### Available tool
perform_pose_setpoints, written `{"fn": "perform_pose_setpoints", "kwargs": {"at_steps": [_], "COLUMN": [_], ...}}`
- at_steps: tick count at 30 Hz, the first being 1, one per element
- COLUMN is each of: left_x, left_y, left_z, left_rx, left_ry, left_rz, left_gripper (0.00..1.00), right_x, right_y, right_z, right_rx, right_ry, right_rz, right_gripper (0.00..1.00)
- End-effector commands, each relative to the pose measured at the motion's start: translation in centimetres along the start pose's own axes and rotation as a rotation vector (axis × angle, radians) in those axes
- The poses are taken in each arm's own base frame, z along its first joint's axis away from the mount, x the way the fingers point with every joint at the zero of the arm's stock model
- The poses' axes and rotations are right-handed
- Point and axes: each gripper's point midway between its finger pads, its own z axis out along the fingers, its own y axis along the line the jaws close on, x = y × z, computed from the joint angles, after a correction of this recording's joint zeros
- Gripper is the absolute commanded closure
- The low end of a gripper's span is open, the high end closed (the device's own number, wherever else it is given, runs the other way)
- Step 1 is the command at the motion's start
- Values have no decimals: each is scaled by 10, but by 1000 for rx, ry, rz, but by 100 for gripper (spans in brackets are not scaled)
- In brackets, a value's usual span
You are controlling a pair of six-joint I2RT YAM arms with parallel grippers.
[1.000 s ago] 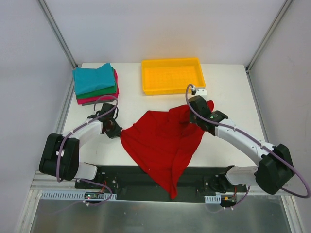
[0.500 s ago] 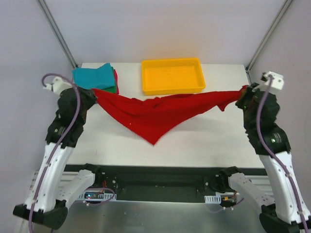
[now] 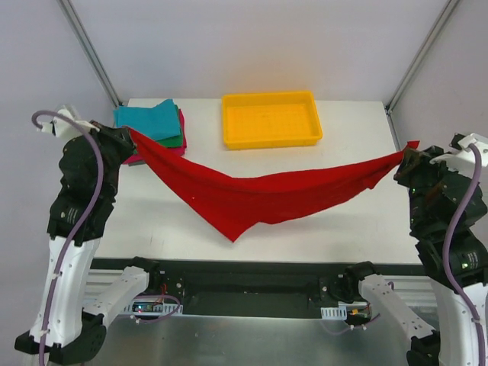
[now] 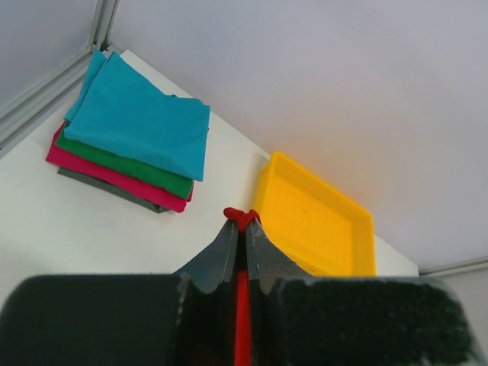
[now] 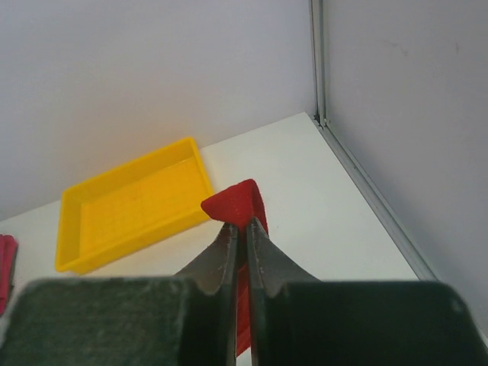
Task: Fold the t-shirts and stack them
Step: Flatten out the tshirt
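The large red t-shirt point(image 3: 259, 194) hangs stretched in the air between my two raised grippers, sagging to a point above the table's front middle. My left gripper point(image 3: 126, 131) is shut on its left corner; a red nub point(image 4: 242, 216) pokes past the closed fingertips. My right gripper point(image 3: 404, 151) is shut on its right corner, a red tip point(image 5: 236, 204) showing above the fingers. A folded stack with teal on top point(image 3: 147, 122), then green and pink-red, lies at the back left; it also shows in the left wrist view point(image 4: 141, 126).
A yellow plastic tray point(image 3: 309, 133) sits at the back middle of the white table, also in the left wrist view point(image 4: 358, 236) and the right wrist view point(image 5: 84, 252). Frame posts and grey walls stand at both sides.
Both arms have risen and spread wider, lifting the red shirt off the table. It went from a crumpled heap to a taut hanging span.
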Motion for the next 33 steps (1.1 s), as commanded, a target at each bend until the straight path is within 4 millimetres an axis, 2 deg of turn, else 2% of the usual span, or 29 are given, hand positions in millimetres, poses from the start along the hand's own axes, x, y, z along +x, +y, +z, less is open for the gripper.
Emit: {"fn": "perform_pose_setpoints", "kwargs": {"at_steps": [1, 2, 6, 8, 10, 12, 13, 15, 18, 20, 21, 22, 23, 25, 26, 27, 29, 30, 33], "left_x": [15, 23, 78, 128, 168, 193, 203, 216, 243, 263, 278, 292, 305, 338, 356, 367, 382, 386, 396], "left_y": [-10, -8, 1, 5, 10, 20, 25, 34, 53, 63, 71, 69, 78, 77, 85, 84, 89, 86, 82], "left_z": [45, 60, 143, 185, 204, 202, 197, 177, 130, 89, 68, 45, 27, -13, -36, -51, -74, -80, -90], "left_rx": [-56, -87, -208, -219, -234, -266, -277, -285, -303, -287, -287, -251, -246, -155, -134, -91, -43, 2, 94], "left_ry": [60, 81, 234, 372, 504, 592, 618, 667, 748, 808, 845, 878, 911, 1014, 1097, 1148, 1203, 1208, 1215], "left_rz": [107, 128, 258, 323, 341, 328, 310, 278, 242, 240, 254, 279, 286, 285, 255, 225, 188, 169, 125], "left_gripper": [100, 100, 100, 98, 71, 40, 28, 15, 10, 8, 3, 3, 2, 3, 7, 10, 14, 15, 20], "right_x": [34, 51, 134, 174, 209, 230, 240, 256, 276, 291, 297, 302, 309, 316, 319, 320, 321, 321, 322], "right_y": [-5, -6, -14, -20, -28, -35, -39, -40, -39, -40, -40, -38, -38, -38, -39, -38, -37, -37, -38], "right_z": [18, 24, 51, 60, 65, 68, 68, 68, 65, 59, 55, 53, 51, 46, 44, 43, 41, 41, 41], "right_rx": [64, 81, 179, 219, 261, 292, 302, 294, 268, 252, 244, 225, 214, 205, 205, 197, 185, 180, 184], "right_ry": [89, 127, 319, 422, 507, 558, 583, 620, 658, 692, 707, 716, 727, 740, 741, 740, 734, 733, 725], "right_rz": [-67, -80, -145, -168, -185, -189, -193, -192, -186, -183, -180, -167, -164, -153, -150, -145, -135, -132, -133], "right_gripper": [99, 99, 99, 99, 99, 99, 99, 99, 99, 98, 98, 98, 98, 97, 97, 97, 97, 97, 97]}}
